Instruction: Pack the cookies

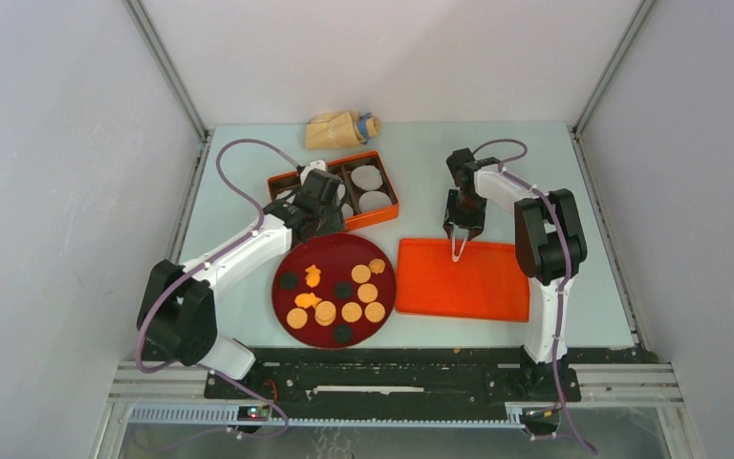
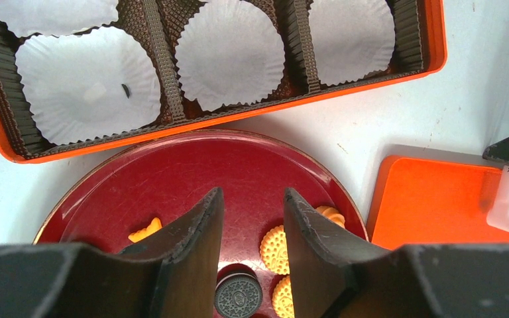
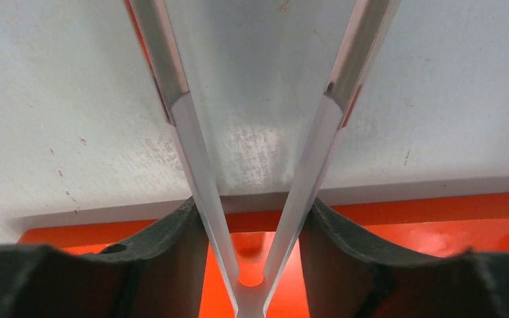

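Several cookies lie on the dark red plate: tan discs, dark discs and two orange irregular ones. My left gripper is open and empty above the plate's far edge, beside the orange box with white paper liners. In the left wrist view, the left gripper stands over bare plate, with a dark cookie and a tan cookie just behind its tips. My right gripper is closing on white tongs over the orange tray's far edge; the tongs' arms spread open.
A flat orange tray lies right of the plate, also in the left wrist view. A tan bag lies at the back. White walls close in the table on the left, right and back.
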`<state>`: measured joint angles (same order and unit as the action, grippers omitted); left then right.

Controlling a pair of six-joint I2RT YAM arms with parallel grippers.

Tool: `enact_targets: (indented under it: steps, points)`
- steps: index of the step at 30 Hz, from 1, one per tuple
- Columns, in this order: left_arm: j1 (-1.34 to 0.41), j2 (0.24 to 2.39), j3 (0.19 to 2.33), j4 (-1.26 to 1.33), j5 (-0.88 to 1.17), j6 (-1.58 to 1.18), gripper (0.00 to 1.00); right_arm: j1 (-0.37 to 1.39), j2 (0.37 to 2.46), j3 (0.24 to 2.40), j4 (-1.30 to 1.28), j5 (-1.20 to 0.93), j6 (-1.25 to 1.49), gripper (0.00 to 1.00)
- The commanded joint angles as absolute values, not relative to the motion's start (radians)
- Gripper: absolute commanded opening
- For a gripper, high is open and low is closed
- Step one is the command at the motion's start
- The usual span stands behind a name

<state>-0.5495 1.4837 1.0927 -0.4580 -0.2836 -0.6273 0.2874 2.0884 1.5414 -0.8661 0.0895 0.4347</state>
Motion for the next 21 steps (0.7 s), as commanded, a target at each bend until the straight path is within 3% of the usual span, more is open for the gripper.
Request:
enact_targets:
  steps: [1, 4, 7, 21]
  points:
    - [-0.556, 1.479, 1.172, -0.461, -0.287, -0.593, 0.44, 0.279, 2.09, 1.501, -0.811, 0.074, 0.471, 0.51]
    - [-0.555, 1.485, 1.227, -0.477, -0.3, -0.587, 0.44, 0.279, 2.035, 1.48, -0.773, 0.091, 0.469, 0.39]
    - [-0.556, 1.481, 1.253, -0.482, -0.307, -0.586, 0.44, 0.283, 1.968, 1.473, -0.74, 0.116, 0.448, 0.34]
    - [-0.555, 1.474, 1.277, -0.513, -0.367, -0.568, 0.44, 0.363, 1.793, 1.665, -0.923, 0.191, 0.33, 0.36]
